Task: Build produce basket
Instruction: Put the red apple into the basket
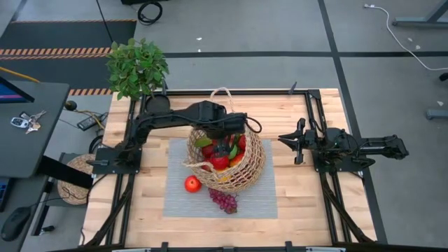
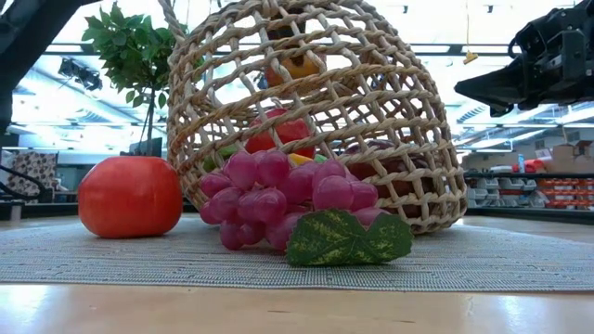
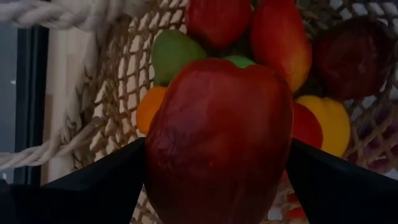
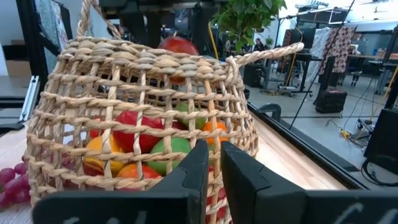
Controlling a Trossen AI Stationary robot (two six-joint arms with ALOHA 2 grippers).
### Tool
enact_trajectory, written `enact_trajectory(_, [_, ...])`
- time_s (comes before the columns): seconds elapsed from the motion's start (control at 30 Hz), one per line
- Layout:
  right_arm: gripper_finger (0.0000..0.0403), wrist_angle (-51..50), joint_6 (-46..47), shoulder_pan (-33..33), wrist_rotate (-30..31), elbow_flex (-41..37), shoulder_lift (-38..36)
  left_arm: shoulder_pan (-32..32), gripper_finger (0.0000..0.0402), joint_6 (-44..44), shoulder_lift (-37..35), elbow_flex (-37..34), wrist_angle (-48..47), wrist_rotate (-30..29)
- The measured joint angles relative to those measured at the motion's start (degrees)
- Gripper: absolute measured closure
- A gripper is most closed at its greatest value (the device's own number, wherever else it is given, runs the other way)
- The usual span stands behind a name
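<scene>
The tan wicker basket (image 1: 245,168) stands tilted on a grey mat (image 1: 259,203), holding several pieces of produce (image 3: 174,53). My left gripper (image 1: 227,136) hangs over the basket's open top, shut on a dark red apple (image 3: 217,143), which also shows above the rim in the right wrist view (image 4: 177,45). Purple grapes (image 2: 278,199) and a red fruit (image 2: 130,197) lie on the mat by the basket's near side. My right gripper (image 1: 283,140) waits shut at the table's right, level and pointing at the basket. My left gripper pinches the red apple between its two fingers (image 3: 118,180), one on each of its opposite sides (image 3: 158,162). The fingers come from above, pointing steeply down. The apple hangs clear over the basket's mouth, above the fruit inside.
A leafy potted plant (image 1: 136,66) stands at the table's far left corner. Black frame rails (image 1: 315,105) run along the table's sides. The basket's looped handle (image 1: 222,91) reaches toward the far edge. Bare wood shows to the right of the mat.
</scene>
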Motion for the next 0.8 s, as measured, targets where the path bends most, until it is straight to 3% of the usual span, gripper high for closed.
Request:
enact_trajectory(0.67, [0.0353,-0.03,0.0,-0.02,-0.07,0.0,0.07,0.98,0.0049,3.05,5.23,-0.07,1.57,1.54])
enact_trajectory(0.8, [0.0353,0.53,-0.02,-0.02,-0.04,0.0,0.22,0.98,0.0049,2.99,5.51,-0.07,2.25,-0.59])
